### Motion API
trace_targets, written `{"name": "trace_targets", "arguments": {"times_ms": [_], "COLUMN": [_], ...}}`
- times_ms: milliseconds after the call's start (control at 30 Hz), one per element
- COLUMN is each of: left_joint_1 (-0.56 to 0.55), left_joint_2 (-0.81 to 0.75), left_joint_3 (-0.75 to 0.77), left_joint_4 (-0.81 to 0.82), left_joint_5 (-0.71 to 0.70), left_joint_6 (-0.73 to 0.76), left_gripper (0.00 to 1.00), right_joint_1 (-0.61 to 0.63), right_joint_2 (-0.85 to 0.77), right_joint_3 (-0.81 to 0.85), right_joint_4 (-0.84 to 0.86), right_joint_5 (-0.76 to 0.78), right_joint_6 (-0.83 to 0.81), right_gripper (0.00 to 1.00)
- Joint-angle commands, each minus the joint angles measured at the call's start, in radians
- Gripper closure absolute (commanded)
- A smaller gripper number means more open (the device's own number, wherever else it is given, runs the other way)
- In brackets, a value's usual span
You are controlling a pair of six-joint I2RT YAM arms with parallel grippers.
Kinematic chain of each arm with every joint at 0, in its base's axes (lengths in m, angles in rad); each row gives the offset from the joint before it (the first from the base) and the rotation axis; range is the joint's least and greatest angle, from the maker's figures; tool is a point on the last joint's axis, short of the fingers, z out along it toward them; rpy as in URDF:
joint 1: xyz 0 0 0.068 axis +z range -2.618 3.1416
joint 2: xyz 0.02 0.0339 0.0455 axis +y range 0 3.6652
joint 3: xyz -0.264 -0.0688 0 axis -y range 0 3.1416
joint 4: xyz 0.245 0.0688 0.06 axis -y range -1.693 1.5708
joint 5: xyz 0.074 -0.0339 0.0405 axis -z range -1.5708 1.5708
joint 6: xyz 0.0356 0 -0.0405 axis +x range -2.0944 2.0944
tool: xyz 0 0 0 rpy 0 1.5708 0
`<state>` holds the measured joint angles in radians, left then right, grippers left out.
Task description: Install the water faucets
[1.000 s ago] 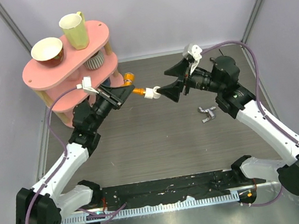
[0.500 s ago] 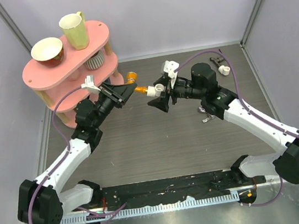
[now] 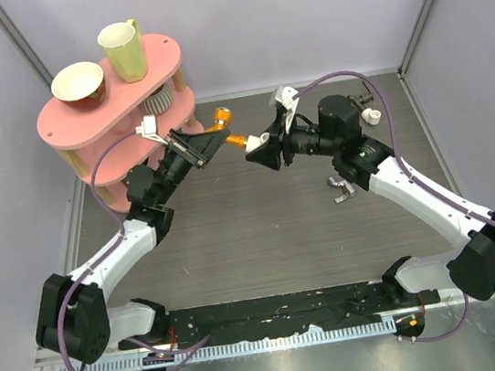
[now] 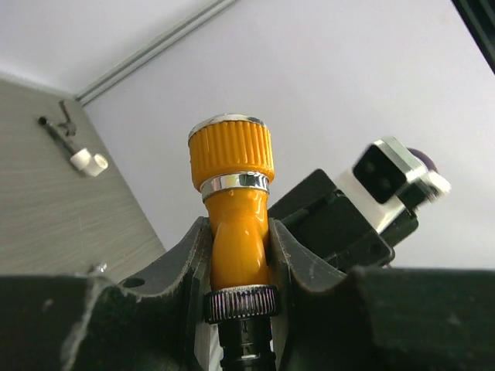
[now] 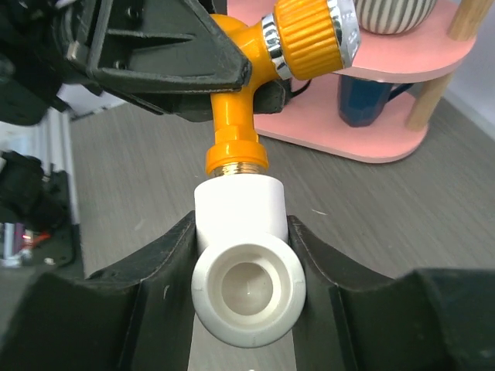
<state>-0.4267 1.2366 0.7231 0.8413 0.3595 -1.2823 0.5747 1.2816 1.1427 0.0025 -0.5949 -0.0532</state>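
One tap (image 4: pixel 236 236), one fitting (image 5: pixel 240 212), between jaws

One orange tap (image 4: pixel 232 224), one white pipe fitting (image 5: pixel 240 220)

My left arm (image 3: pixel 119 254) and right arm (image 3: pixel 418 196) wear white shells between black joints, purple cables (image 3: pixel 343 76) trail along both, and my jaws are matte black.

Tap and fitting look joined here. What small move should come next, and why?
Probably a wrist roll of the right gripper to turn the white fitting further onto the orange tap. The left gripper clamps the tap's body, the right one's fingers hug the fitting on both sides, and brass thread shows at the joint, so it looks not fully seated.
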Motion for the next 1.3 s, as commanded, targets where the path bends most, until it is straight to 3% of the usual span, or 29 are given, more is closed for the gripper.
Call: {"name": "trace_targets", "arguments": {"times_ms": [0, 200, 267, 367, 500, 567, 600, 667, 700, 800, 833, 933, 1067, 1267], "left_joint_1": [-0.006, -0.004, -0.004, -0.006, -0.004, -0.004, -0.004, -0.004, -0.004, -0.004, -0.004, -0.006, -0.006, -0.006], "left_joint_2": [0.053, 0.130, 0.147, 0.169, 0.167, 0.161, 0.156, 0.150, 0.141, 0.129, 0.121, 0.100, 0.067, -0.018], "left_joint_3": [0.006, 0.051, 0.076, 0.102, 0.101, 0.090, 0.076, 0.053, 0.029, -0.005, -0.011, -0.025, -0.037, 0.001], "left_joint_4": [0.373, 0.634, 0.680, 0.705, 0.703, 0.705, 0.702, 0.694, 0.688, 0.656, 0.636, 0.610, 0.543, 0.263], "left_joint_5": [0.152, 0.338, 0.395, 0.441, 0.444, 0.408, 0.386, 0.293, 0.254, 0.133, 0.112, 0.032, -0.051, -0.063], "left_joint_6": [0.157, 0.239, 0.242, 0.244, 0.253, 0.235, 0.229, 0.207, 0.199, 0.155, 0.143, 0.077, 0.000, -0.034], "left_gripper": [1.00, 1.00, 1.00, 1.00, 1.00, 1.00, 1.00, 1.00, 1.00, 1.00, 1.00, 1.00, 1.00, 1.00], "right_joint_1": [-0.024, -0.094, -0.095, -0.096, -0.113, -0.116, -0.119, -0.121, -0.122, -0.124, -0.124, -0.128, -0.134, -0.134], "right_joint_2": [-0.015, 0.050, 0.087, 0.122, 0.153, 0.153, 0.151, 0.139, 0.131, 0.099, 0.091, 0.065, 0.022, -0.054], "right_joint_3": [0.068, 0.060, 0.063, 0.026, 0.017, 0.020, 0.023, 0.041, 0.048, 0.086, 0.113, 0.150, 0.144, 0.115], "right_joint_4": [0.189, 0.471, 0.539, 0.834, 0.939, 0.903, 0.880, 0.761, 0.719, 0.486, 0.415, 0.169, 0.064, -0.067], "right_joint_5": [-0.132, -0.291, -0.361, -0.397, -0.407, -0.407, -0.405, -0.405, -0.402, -0.365, -0.349, -0.284, -0.171, 0.049], "right_joint_6": [0.361, 0.954, 1.059, 1.370, 1.467, 1.446, 1.387, 1.298, 1.250, 1.023, 0.889, 0.695, 0.520, 0.255], "right_gripper": [0.99, 0.99, 0.99, 0.99, 0.99, 0.91, 0.72, 0.52, 0.37, 0.18, 0.15, 0.10, 0.08, 0.06]}}
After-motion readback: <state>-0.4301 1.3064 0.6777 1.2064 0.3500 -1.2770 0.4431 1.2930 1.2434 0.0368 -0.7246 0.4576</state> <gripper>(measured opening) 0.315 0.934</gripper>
